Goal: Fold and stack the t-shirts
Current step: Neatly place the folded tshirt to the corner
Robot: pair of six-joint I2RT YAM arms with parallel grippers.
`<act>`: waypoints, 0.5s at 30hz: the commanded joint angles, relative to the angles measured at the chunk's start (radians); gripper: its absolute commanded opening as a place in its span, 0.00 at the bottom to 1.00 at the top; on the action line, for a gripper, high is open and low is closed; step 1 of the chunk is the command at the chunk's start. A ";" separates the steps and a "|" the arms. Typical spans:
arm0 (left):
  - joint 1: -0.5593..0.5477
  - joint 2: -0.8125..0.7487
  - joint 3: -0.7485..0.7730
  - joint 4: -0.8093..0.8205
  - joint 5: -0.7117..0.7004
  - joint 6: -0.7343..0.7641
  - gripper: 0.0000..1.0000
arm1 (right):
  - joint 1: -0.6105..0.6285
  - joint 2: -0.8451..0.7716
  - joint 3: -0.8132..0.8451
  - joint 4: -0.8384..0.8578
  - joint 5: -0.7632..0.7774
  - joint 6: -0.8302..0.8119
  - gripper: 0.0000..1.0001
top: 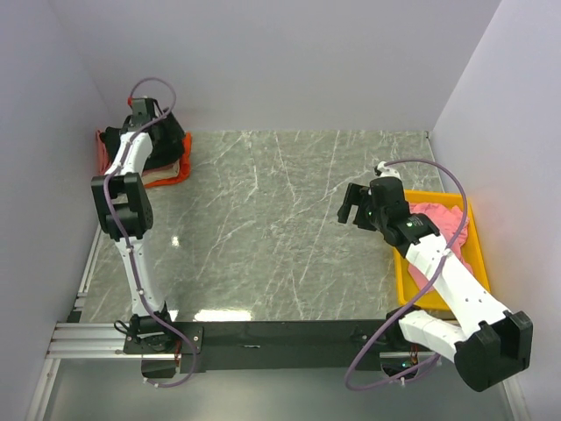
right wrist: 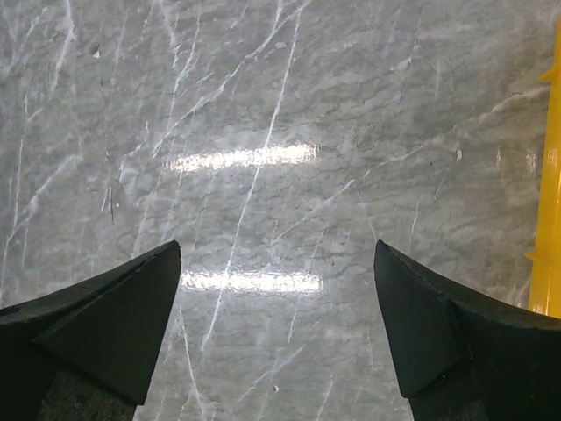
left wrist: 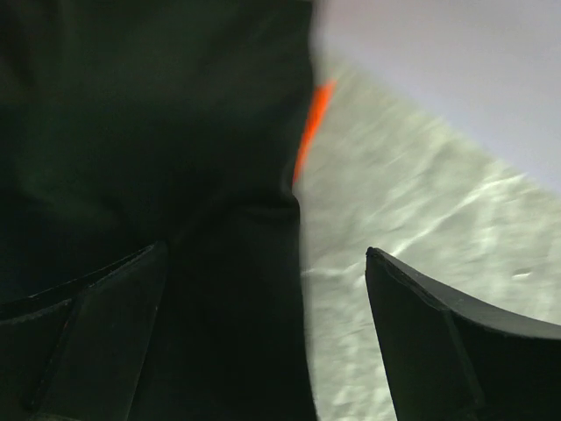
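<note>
A stack of folded t-shirts lies at the table's far left corner. A black t-shirt (top: pixel 168 140) is on top, with a beige one (top: pixel 158 173) and an orange one (top: pixel 182 158) under it. My left gripper (top: pixel 145 110) hangs open over the stack. In the left wrist view the left gripper (left wrist: pixel 265 248) straddles the black t-shirt's (left wrist: pixel 158 132) edge, and a sliver of the orange t-shirt (left wrist: pixel 312 127) shows. A pink t-shirt (top: pixel 441 224) lies crumpled in the yellow bin (top: pixel 478 254). My right gripper (top: pixel 351 209) (right wrist: pixel 276 245) is open and empty above bare marble.
The grey marble table (top: pixel 263 228) is walled at the back and on both sides. The yellow bin's edge (right wrist: pixel 551 219) shows at the right of the right wrist view. A black rail with both arm bases runs along the near edge (top: pixel 280 333).
</note>
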 commanded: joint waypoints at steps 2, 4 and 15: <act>0.002 0.007 -0.072 0.033 0.058 -0.049 0.99 | -0.007 0.014 0.010 0.033 0.006 0.005 0.97; 0.002 0.011 -0.132 0.068 0.082 -0.068 0.99 | -0.010 0.026 0.012 0.039 -0.001 0.005 0.97; 0.001 -0.006 -0.134 0.062 0.112 -0.076 0.99 | -0.009 0.041 0.012 0.045 -0.009 -0.006 0.97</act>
